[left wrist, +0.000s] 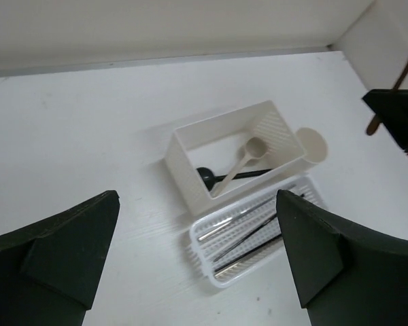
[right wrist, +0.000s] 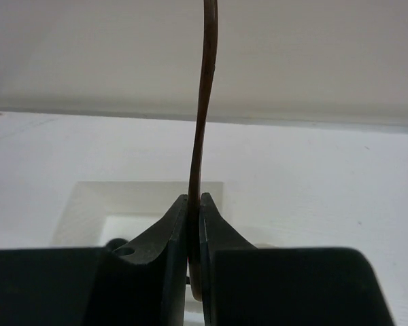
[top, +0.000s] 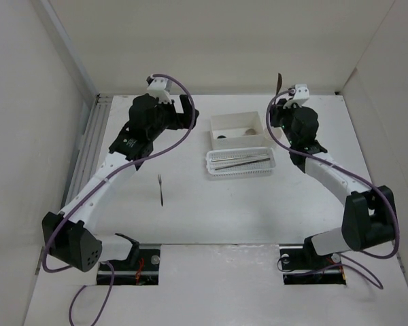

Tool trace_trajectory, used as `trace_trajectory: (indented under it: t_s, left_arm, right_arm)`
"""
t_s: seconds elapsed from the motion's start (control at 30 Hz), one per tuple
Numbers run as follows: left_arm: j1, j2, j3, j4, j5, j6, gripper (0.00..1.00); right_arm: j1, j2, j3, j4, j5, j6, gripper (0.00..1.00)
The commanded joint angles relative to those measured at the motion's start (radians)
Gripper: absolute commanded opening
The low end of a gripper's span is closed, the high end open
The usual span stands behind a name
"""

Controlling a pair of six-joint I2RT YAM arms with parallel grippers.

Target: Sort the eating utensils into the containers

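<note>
now l end effector (left wrist: 197,204) wide open, empty; r end effector (right wrist: 194,204) pinches brown utensil (right wrist: 204,102), maybe fork.

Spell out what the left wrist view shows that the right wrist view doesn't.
Only the left wrist view: the cream spoon lying in the white box, chopsticks in the perforated basket, the round cup beside the box, and the open left pincer. Only the right wrist view: a close-up of the right pincer clamped on the thin brown utensil. Both: the white box and that brown utensil.
</note>
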Motion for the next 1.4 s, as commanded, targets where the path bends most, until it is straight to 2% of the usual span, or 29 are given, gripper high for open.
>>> trace_trajectory:
  t_s: [0.0,0.23,0.3,0.6,1.13,1.37]
  left_arm:
    - [0.02,-0.034,-0.026,0.013,-0.09,0.046,1.0]
    - [0.072,-0.012,-0.044,0.024,-0.099,0.046,1.0]
    - [0.072,-0.012,-0.044,0.033,-0.099,0.046,1.0]
    - [0.124,0.015,-0.054,0.051,-0.09,0.021,1.0]
    - [0.134,0.052,-0.035,0.051,-0.071,0.012,1.0]
    - [0.134,0.061,-0.035,0.051,-0.062,0.003,1.0]
  right_arm:
    - [-0.042,0.056,-0.011,0.11,0.013,0.001,0.02]
    - [-0.087,0.248,0.055,0.123,-0.01,0.057,0.02]
    - [-0.087,0.268,0.055,0.123,0.038,0.075,0.01]
    - [-0.096,0.308,0.055,0.143,0.101,0.14,0.01]
    - [-0.047,0.349,0.047,0.142,0.269,0.17,0.02]
    - [-0.036,0.349,0.047,0.133,0.288,0.17,0.03]
